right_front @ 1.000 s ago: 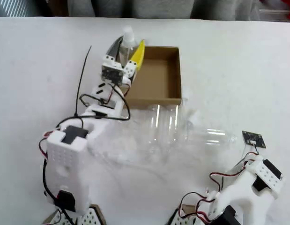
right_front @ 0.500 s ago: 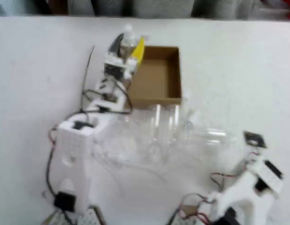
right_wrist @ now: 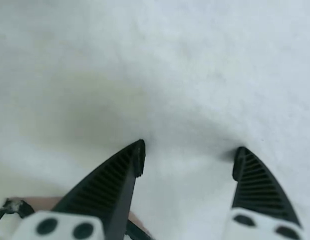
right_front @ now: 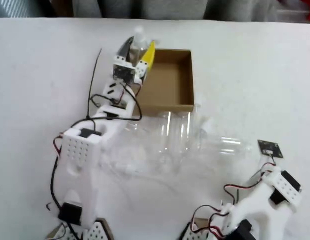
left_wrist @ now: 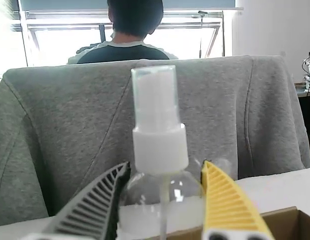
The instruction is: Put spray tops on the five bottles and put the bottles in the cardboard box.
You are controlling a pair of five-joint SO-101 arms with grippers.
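Nearly home: left gripper point(left_wrist: 165, 164) clamps the capped bottle point(left_wrist: 160, 196) by the box point(right_front: 167, 80).
Lift it over the edge, lower it upright, then release; right gripper point(right_wrist: 189, 155) gapes empty.

We see a clear bottle point(left_wrist: 181, 191), white top point(left_wrist: 159, 145), brown box point(right_front: 169, 82), and the left gripper point(left_wrist: 166, 165) (ribbed) grey and yellow.

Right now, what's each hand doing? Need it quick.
Left hand: closed on a spray bottle.
Right hand: open, holding nothing.
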